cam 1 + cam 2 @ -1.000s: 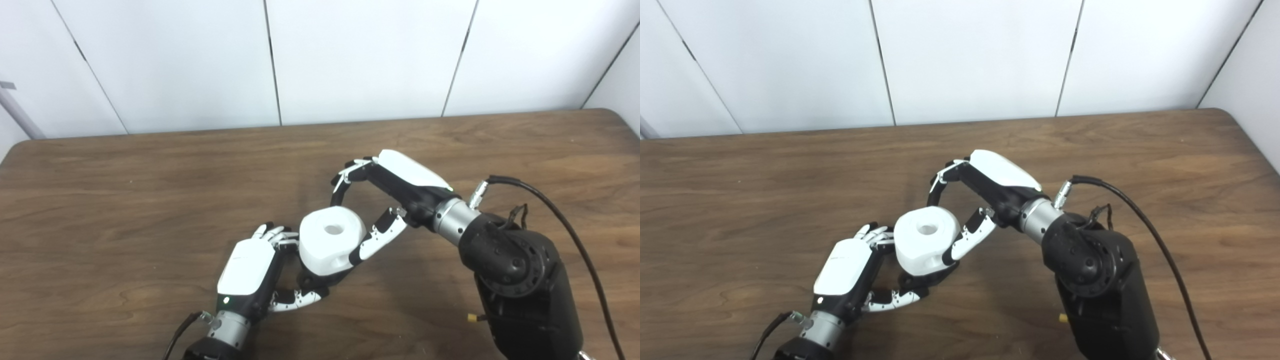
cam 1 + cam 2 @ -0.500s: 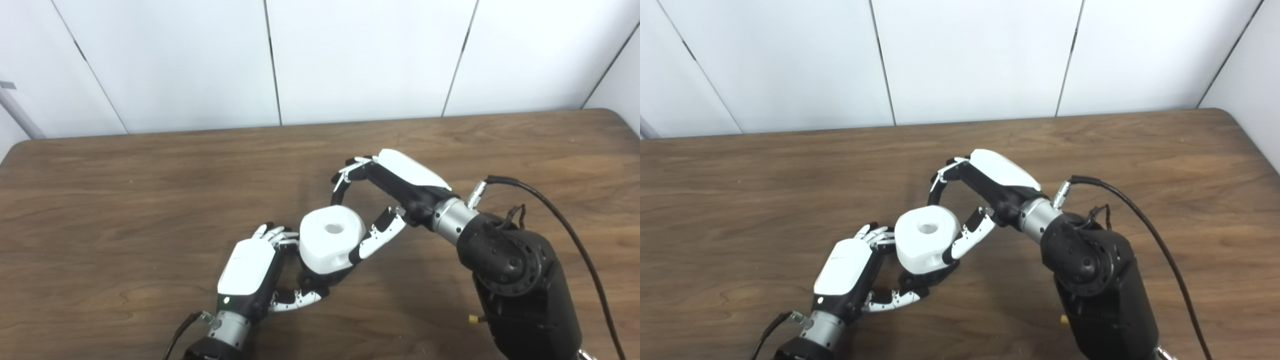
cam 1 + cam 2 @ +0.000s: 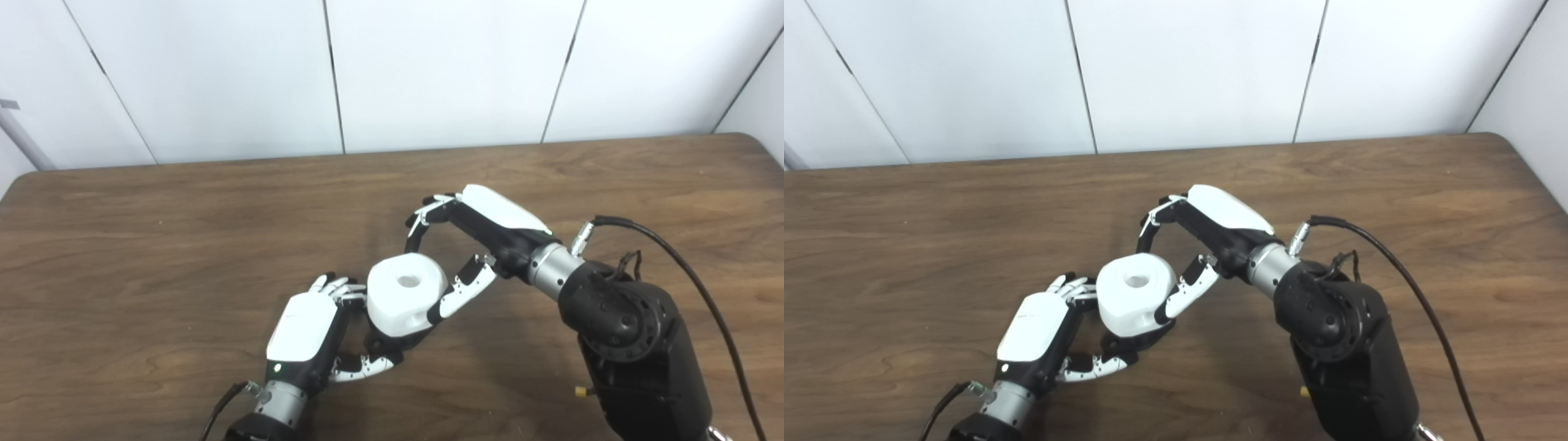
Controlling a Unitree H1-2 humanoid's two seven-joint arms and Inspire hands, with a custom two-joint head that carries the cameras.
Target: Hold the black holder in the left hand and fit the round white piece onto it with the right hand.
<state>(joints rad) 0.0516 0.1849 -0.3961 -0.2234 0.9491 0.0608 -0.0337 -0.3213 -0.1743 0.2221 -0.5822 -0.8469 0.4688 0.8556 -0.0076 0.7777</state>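
Almost nothing has shifted over the last second: the right hand [image 3: 456, 257] still grips the white piece [image 3: 405, 294], now seated on the holder [image 3: 398, 338], which the left hand [image 3: 306, 334] clasps at its 7 o'clock. Fitting looks nearly done; release remains.

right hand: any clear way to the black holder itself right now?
Probably not. The round white piece sits over the black holder, the left hand wraps its near side, and the right hand already grips the white piece.
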